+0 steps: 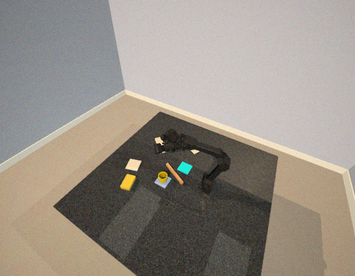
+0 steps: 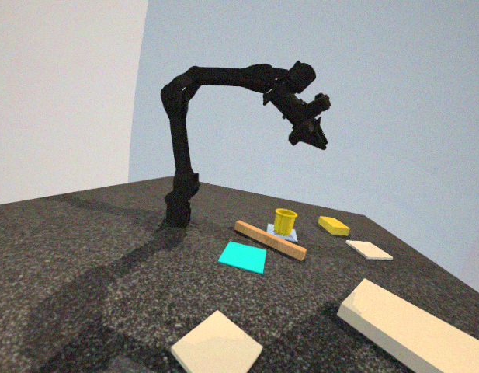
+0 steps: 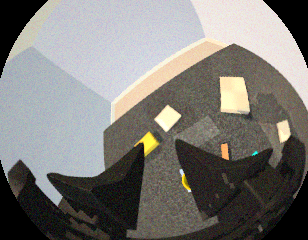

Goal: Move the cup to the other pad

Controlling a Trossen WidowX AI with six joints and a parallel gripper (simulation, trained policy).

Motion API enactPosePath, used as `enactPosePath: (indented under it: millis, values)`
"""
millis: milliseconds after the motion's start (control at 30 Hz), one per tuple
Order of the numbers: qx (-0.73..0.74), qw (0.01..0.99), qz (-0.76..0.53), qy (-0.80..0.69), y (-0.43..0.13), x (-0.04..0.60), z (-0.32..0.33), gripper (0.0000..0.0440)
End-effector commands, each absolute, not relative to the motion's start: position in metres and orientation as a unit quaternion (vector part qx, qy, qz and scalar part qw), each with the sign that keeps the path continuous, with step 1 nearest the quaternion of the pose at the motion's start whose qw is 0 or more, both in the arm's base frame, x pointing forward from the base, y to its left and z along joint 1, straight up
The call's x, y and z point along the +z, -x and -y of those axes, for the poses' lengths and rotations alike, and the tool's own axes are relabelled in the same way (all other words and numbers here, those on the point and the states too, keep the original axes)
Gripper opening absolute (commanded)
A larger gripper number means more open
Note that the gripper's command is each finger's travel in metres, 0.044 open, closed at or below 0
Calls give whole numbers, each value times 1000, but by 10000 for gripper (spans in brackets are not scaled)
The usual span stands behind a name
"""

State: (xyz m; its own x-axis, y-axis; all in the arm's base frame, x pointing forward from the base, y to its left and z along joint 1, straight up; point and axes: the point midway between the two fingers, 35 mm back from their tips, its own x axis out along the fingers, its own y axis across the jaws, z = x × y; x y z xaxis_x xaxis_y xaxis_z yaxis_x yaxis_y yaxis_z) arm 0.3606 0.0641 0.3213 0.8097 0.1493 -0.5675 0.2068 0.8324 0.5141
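The yellow cup (image 1: 162, 176) (image 2: 284, 222) stands upright on the light blue pad (image 1: 164, 186) (image 2: 270, 228). In the wrist view the cup (image 3: 185, 182) shows only in part beside the right finger. The inside of the cup looks dark in the top view; single marbles cannot be made out. The cyan pad (image 1: 184, 167) (image 2: 243, 257) lies bare, across the orange bar from the cup. My gripper (image 1: 157, 148) (image 2: 324, 147) (image 3: 159, 144) is partly open with nothing between the fingers. It hangs high above the table, well away from the cup, with its fingers tilted downward.
An orange bar (image 1: 174, 173) (image 2: 270, 239) lies between the two pads. A yellow block (image 1: 128, 181) (image 2: 333, 225) (image 3: 150, 144) and a thin cream tile (image 1: 133, 164) (image 2: 368, 249) (image 3: 168, 118) lie beyond the cup. A large cream block (image 2: 411, 325) (image 3: 234, 94) and another cream piece (image 2: 217, 341) (image 3: 284, 131) lie farther off.
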Motion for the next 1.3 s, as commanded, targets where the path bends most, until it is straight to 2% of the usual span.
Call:
enactPosePath:
  millis: [0, 800, 1267]
  values:
    - [-21, 895, -323, -307, -361, 323, -69, 159]
    - [-124, 796, -466, -367, -356, 282, -90, 138]
    - [-196, 742, -547, -335, -345, 236, -90, 154]
